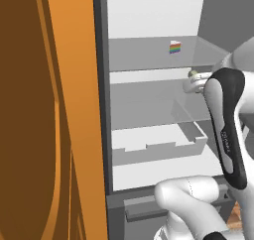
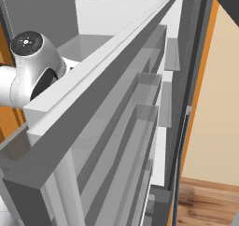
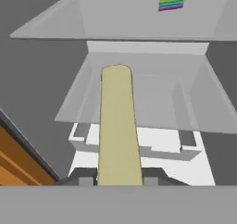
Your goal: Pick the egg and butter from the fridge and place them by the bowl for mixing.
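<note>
Two cameras behind the arm look into the open fridge (image 1: 149, 110), a tall grey cabinet with a white interior standing just beside an orange cupboard (image 1: 49, 110). In the right base view its door (image 2: 93, 127) swings out toward the camera, with grey racks (image 2: 144, 117) stacked along its inner face. Inside, grey shelves (image 1: 149, 55) cross the white back wall, and a white drawer tray (image 1: 158, 140) sits below them. The white arm (image 1: 225, 125) reaches in from the lower right of the left base view, at the level of the middle shelf. The gripper (image 3: 118, 181) is clamped on the butter (image 3: 119, 126), a pale olive-yellow stick that juts straight forward from between the fingertips (image 3: 85, 180), over the tray and above the middle shelf. A rainbow-striped cake slice (image 1: 175, 47) rests on the upper shelf, well apart from the butter.
</note>
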Available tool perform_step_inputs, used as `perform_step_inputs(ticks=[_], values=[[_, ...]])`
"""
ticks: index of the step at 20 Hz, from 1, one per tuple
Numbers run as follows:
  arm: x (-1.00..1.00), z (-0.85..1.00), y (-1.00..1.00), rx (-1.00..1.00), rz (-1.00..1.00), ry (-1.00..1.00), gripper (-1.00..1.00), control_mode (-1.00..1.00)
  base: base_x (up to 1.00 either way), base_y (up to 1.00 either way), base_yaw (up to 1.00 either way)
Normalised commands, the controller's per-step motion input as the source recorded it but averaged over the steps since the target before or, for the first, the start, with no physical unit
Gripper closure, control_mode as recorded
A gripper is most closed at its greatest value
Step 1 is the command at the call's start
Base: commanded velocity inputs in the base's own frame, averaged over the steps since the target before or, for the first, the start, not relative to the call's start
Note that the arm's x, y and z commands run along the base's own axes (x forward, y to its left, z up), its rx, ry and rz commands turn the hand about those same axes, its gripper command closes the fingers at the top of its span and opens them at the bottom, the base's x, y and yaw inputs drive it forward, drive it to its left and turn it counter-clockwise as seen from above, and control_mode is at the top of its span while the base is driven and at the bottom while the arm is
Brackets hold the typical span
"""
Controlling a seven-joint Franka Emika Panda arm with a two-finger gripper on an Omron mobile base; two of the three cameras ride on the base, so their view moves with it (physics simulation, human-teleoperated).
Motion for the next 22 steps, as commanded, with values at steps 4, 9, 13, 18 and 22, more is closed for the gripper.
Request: perform_step_inputs(ticks=[4, 9, 13, 18, 22], values=[[-0.79, 0.00, 0.00, 0.06, -0.18, 0.09, 1.00, -1.00, 0.00, 0.00, 0.00], [-0.63, 0.00, 0.00, 0.06, -0.08, 0.18, 1.00, -1.00, 0.00, 0.00, 0.00], [-0.08, 0.00, 0.00, 0.00, 0.00, 0.20, 1.00, -1.00, 0.00, 0.00, 0.00], [0.00, -0.07, 0.00, 0.00, 0.01, 0.22, 1.00, -1.00, 0.00, 0.00, 0.00], [0.00, -0.01, 0.01, 0.00, 0.00, 0.21, 1.00, -1.00, 0.00, 0.00, 0.00]])
